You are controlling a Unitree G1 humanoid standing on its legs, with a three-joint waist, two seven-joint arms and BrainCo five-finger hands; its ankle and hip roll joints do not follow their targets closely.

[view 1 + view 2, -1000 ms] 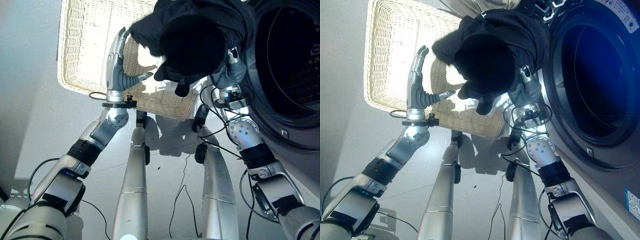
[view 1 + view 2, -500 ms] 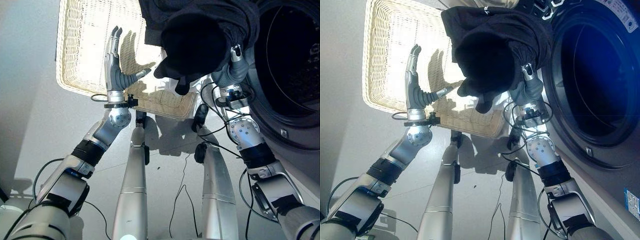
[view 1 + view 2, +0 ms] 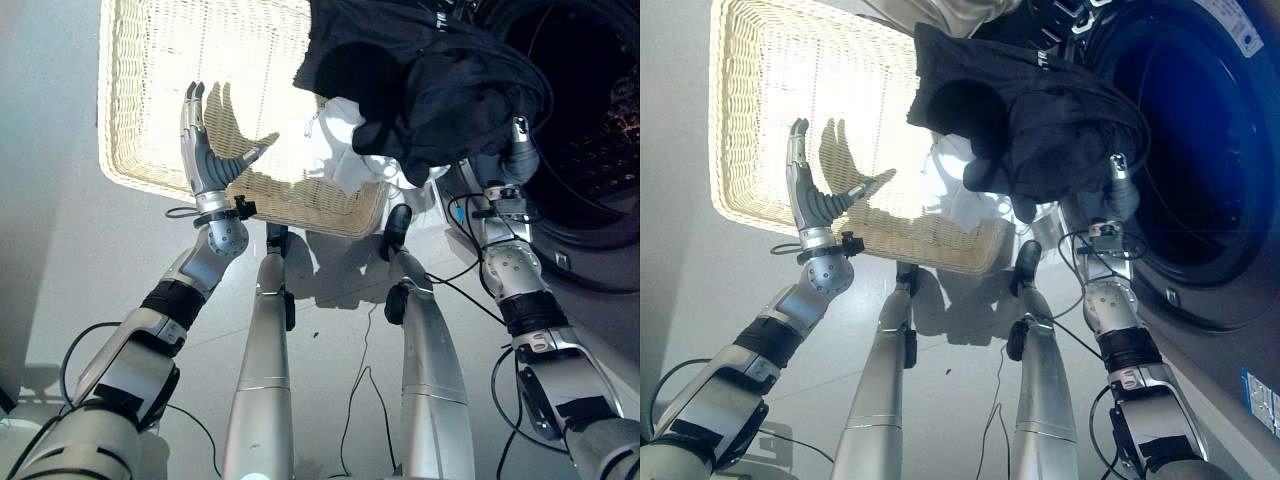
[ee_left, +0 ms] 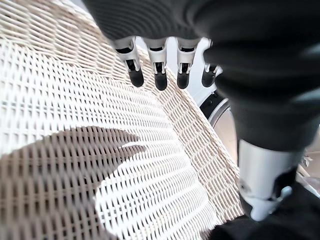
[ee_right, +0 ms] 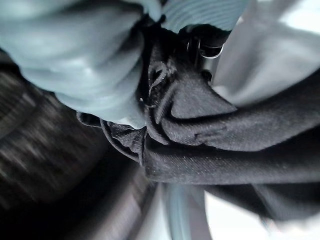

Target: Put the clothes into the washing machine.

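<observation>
Black garment (image 3: 440, 90) bunched in right robot hand (image 3: 1122, 195), fingers clamped on the cloth, held up at the washing machine (image 3: 590, 120) door opening. White cloth (image 3: 345, 150) hangs beneath it over the wicker basket (image 3: 150, 100). Left robot hand (image 3: 205, 150) over basket, fingers straight, holding nothing.

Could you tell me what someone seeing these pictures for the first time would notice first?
Most striking is the black garment, bunched in the right hand and hanging before the washing machine's dark drum opening. Beside it, a pale wicker basket holds a white cloth, and the left hand is spread open above the weave.
</observation>
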